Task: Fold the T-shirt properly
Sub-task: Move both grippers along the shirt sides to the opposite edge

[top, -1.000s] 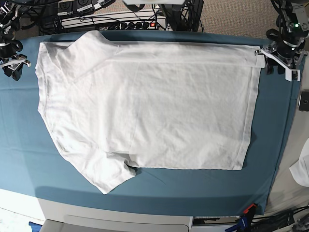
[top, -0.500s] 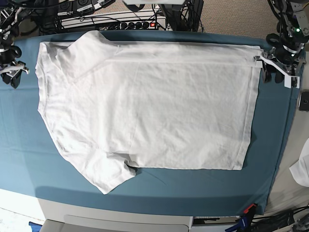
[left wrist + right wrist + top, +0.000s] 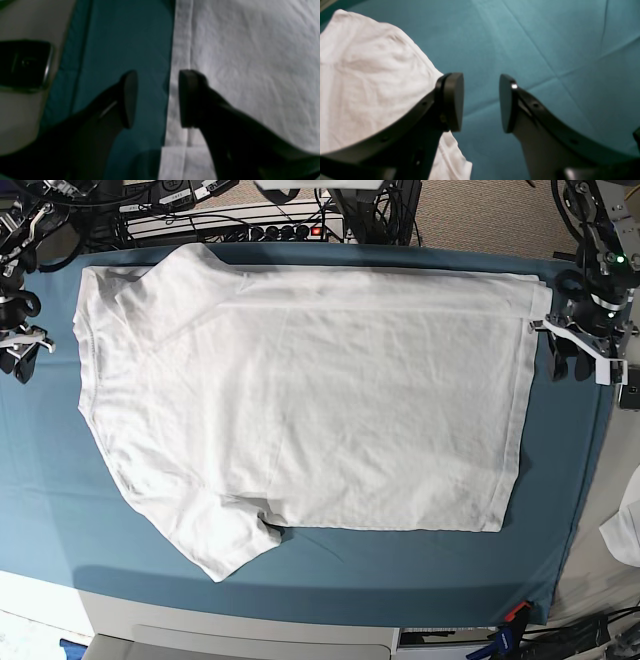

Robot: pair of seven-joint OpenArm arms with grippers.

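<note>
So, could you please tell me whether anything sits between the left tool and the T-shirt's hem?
Nothing visible does. The left tool is open, straddling the hem of the T-shirt, with only bare teal cloth beside it.

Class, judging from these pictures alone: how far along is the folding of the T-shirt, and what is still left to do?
Done: one lengthwise fold seems made; the T-shirt lies flat on the teal cloth with one sleeve showing. In hand: nothing is gripped; the left gripper is open over the hem edge, and the right gripper is open beside the collar end. Left: the remaining folds.
</note>
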